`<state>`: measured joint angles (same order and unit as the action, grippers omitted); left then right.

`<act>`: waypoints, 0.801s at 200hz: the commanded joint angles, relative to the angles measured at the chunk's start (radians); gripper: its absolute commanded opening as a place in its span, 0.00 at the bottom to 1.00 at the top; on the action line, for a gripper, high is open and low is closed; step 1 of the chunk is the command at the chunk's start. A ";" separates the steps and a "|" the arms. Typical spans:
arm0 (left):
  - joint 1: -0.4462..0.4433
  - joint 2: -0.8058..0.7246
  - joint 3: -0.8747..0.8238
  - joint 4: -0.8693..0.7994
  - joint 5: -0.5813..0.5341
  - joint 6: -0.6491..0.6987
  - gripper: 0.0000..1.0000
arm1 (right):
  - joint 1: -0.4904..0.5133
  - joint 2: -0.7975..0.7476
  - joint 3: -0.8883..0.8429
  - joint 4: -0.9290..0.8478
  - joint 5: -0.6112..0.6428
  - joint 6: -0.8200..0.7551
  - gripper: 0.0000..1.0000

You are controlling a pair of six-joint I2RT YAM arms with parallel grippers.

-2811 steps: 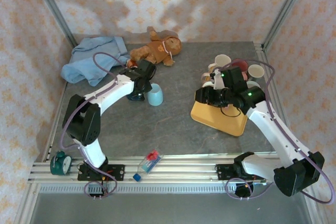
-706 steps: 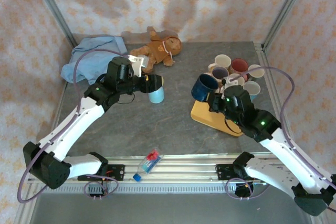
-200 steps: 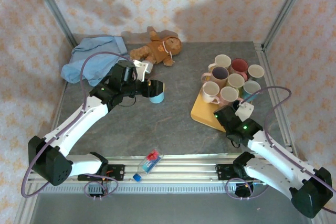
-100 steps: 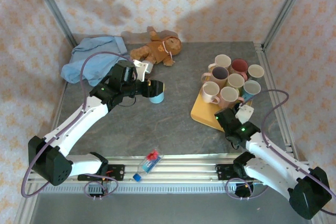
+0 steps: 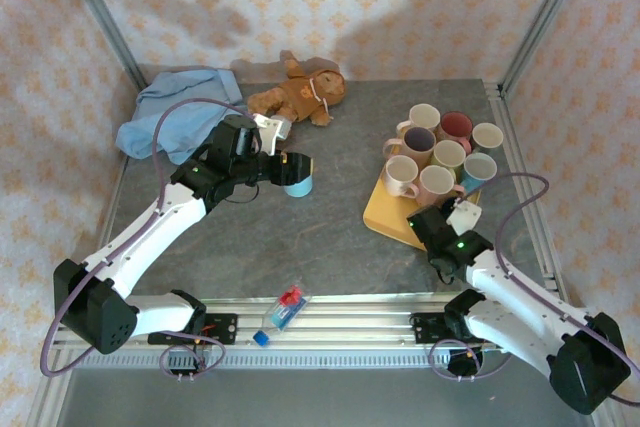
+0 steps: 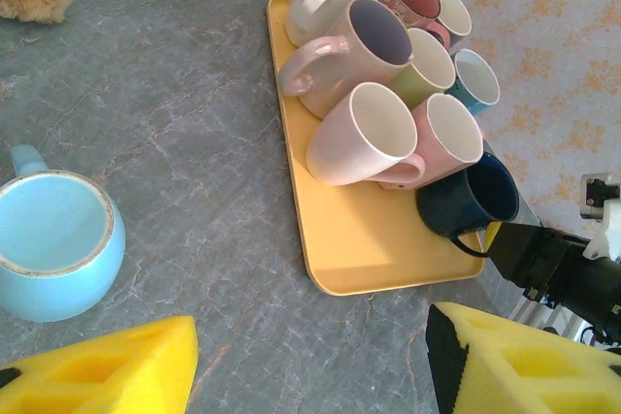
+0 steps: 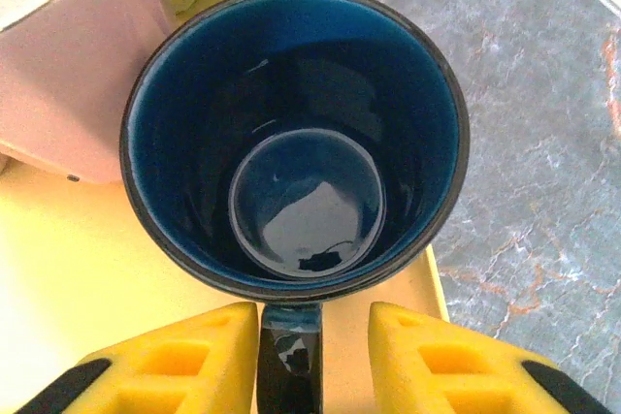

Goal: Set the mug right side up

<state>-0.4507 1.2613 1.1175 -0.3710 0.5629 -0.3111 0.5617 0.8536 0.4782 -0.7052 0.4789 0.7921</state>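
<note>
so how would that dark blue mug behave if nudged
Dark blue mug looks glazed, so probably rigid, slippery, chippable. Upright on its flat base, it should slide, not roll. Near the yellow tray edge, it might tip off.

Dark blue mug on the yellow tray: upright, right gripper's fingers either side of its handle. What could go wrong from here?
The handle of the dark blue glazed mug lies between the fingers of the right gripper; a sideways or twisting retreat could hook it and tip the mug. The mug stands near the edge of the flat yellow tray, so a drag might pull it off. The pink ceramic mug close beside it could get knocked.
</note>
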 commanded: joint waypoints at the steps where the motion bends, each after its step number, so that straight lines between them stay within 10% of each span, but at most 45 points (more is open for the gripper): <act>1: 0.001 -0.015 0.017 0.024 -0.029 0.027 0.64 | -0.006 -0.012 0.009 -0.050 -0.008 0.037 0.37; 160: 0.037 0.102 0.092 -0.251 -0.388 -0.107 0.65 | 0.001 -0.076 0.440 -0.252 -0.292 -0.139 0.47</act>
<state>-0.4412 1.3170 1.1534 -0.5446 0.2420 -0.3748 0.5598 0.7635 0.8703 -0.9569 0.2535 0.7570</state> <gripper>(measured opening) 0.643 0.472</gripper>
